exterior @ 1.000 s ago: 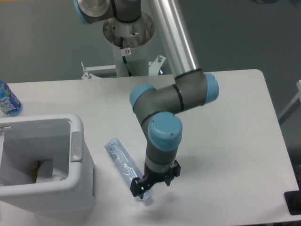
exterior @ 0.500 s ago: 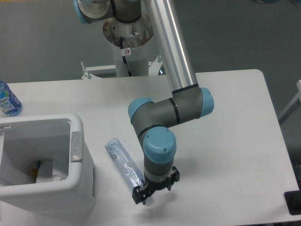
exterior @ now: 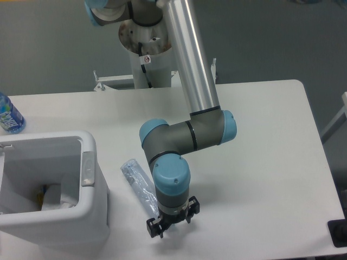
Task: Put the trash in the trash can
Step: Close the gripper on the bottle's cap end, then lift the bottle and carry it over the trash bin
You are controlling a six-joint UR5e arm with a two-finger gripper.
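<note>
The crushed clear bluish bottle (exterior: 138, 181) lies on the white table, slanting from beside the trash can down to the right. My gripper (exterior: 161, 229) points straight down over the bottle's lower end and hides it. The black fingers look apart and hold nothing that shows. The trash can (exterior: 89, 179), a large white bin with a grey tab, stands at the left front. Crumpled white trash (exterior: 54, 199) lies inside it.
An uncrushed blue-labelled water bottle (exterior: 8, 116) stands at the table's far left edge. The arm's base column (exterior: 147, 51) rises behind the table. A black object (exterior: 339, 233) sits at the front right corner.
The wrist and gripper have moved down, now covering the bottle's cap end. The bottle has stayed in place.
</note>
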